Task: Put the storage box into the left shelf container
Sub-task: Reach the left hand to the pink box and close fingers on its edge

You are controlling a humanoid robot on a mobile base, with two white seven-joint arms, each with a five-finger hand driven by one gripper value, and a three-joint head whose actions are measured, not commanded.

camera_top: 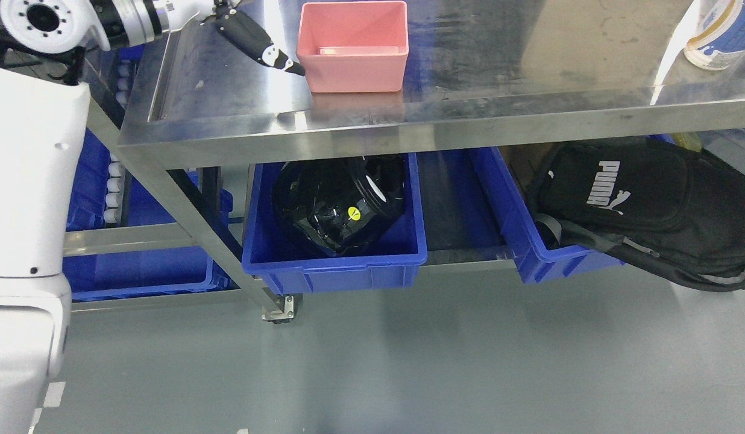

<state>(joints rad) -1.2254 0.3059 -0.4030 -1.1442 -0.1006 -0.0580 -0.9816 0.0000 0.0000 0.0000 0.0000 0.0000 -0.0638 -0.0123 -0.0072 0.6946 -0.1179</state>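
A pink open-topped storage box (pixel 353 47) stands upright on the steel table top (pixel 228 114), near its front edge. My left arm comes in from the upper left, and its hand (pixel 265 49) reaches along the table with black fingers (pixel 252 37) stretched out. A fingertip is at the box's lower left corner, holding nothing. On the shelf under the table, the left blue container (pixel 333 262) holds a shiny black object (pixel 342 202). My right hand is not in view.
A second blue container (pixel 532 253) on the shelf at right holds a black Puma bag (pixel 644 205) that hangs over its edge. More blue bins (pixel 137 268) sit on a rack at far left. A white tub (pixel 713 33) stands at the table's front right. Grey floor lies below.
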